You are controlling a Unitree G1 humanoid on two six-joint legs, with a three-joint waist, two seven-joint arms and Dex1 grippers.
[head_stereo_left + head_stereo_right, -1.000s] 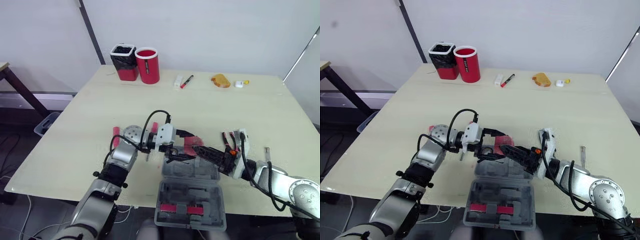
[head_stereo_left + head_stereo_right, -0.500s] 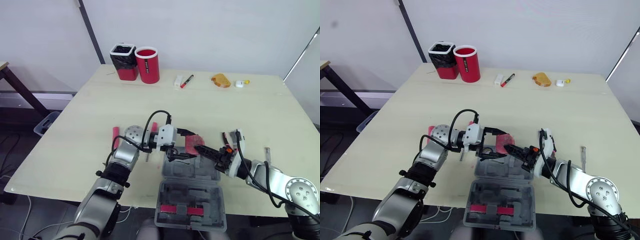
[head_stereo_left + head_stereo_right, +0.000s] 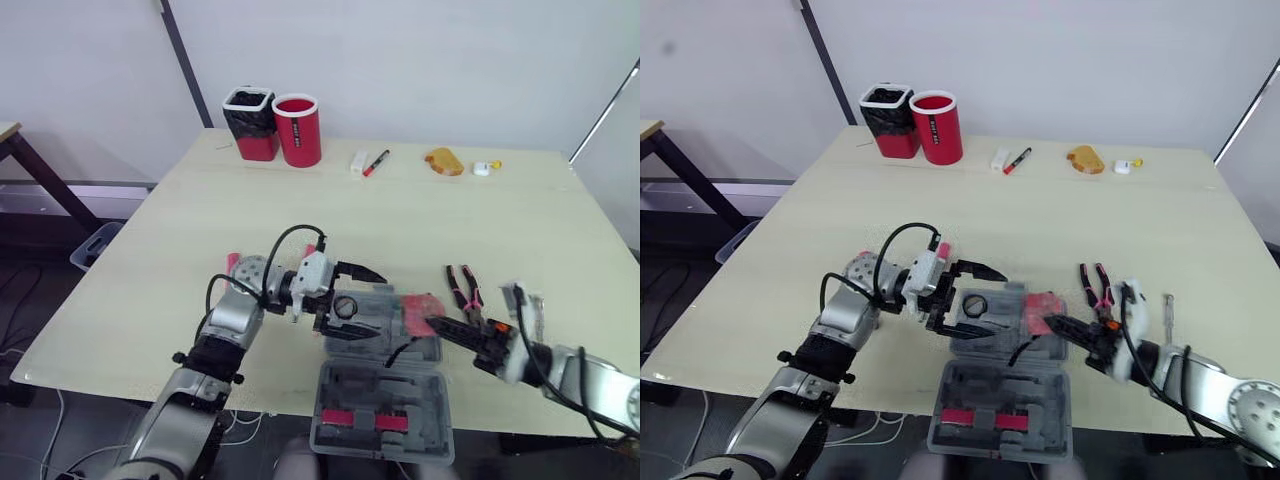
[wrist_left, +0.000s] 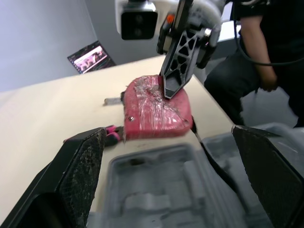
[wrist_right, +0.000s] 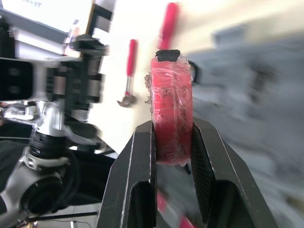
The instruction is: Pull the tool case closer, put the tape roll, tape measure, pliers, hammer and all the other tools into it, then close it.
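The grey tool case (image 3: 380, 372) lies open at the table's near edge, with red tools in its nearer half. My right gripper (image 3: 437, 323) is shut on a red tape measure (image 3: 418, 305) wrapped in clear film, held over the case's right side; the right wrist view shows it (image 5: 172, 114) pinched between both fingers. My left gripper (image 3: 362, 306) stands wide open over the case's far left part, holding nothing, with a small dark ring (image 3: 343, 306) between its fingers. Pink-handled pliers (image 3: 462, 288) lie right of the case. A red-handled hammer (image 3: 232, 268) lies left of my left arm.
Red cup (image 3: 294, 130) and black-and-red cup (image 3: 248, 122) stand at the far left edge. A marker (image 3: 373, 162), white block (image 3: 357, 160), orange item (image 3: 441, 160) and small white piece (image 3: 483, 167) lie along the far edge. A seated person (image 4: 266, 42) is beside the table.
My right gripper shut on the red tape measure and carried it rightward, away from the left gripper. The left gripper opened wider and drew back to the left.
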